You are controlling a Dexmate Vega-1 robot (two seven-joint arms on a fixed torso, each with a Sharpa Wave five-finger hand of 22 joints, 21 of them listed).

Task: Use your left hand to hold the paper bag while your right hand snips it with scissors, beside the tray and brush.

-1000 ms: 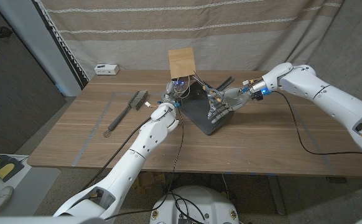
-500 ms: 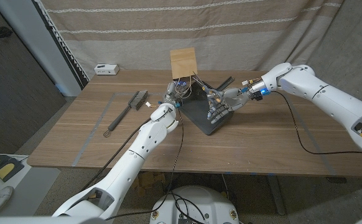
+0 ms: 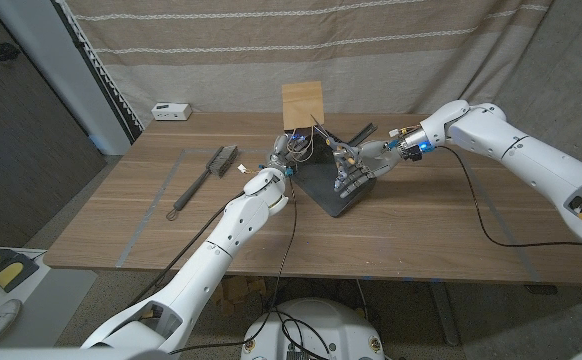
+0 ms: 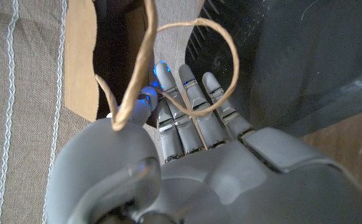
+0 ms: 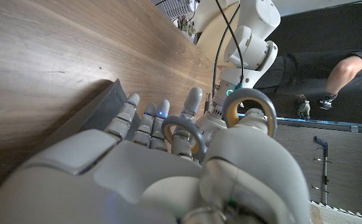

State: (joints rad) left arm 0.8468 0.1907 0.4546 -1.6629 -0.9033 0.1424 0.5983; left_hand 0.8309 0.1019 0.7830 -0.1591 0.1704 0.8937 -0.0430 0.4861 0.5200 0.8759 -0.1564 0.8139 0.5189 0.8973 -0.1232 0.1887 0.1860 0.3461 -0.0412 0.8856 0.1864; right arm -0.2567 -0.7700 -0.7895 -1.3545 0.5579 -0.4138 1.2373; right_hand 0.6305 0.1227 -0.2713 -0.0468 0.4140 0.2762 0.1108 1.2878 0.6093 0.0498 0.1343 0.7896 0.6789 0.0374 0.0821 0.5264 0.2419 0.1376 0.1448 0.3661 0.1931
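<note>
A: Starting with the head view, where is the paper bag sitting?

B: It is hanging upright above the table's far edge, long axis vertical, at about twelve o'clock from the left hand. That hand is holding it up from below by its twine handles. The dark tray is lying just under both hands, and the brush is lying well apart at nine o'clock from the tray.

A: And the scissors?

B: The right hand is gripping them; the thin blades are pointing toward eleven o'clock, tips near the bag's lower corner. Whether they are touching the paper I cannot tell.

A: What is the left wrist view adding?

B: The bag's open mouth is facing the camera, and a looped twine handle is crossing the nearly straight, close-set fingers. The thumb side is pinching the twine.

A: The right wrist view?

B: The scissors' metal finger rings are showing here, with the fingers reaching nearly straight through and around them. The blades are hidden. A person is standing on the robot's side of the table.
</note>
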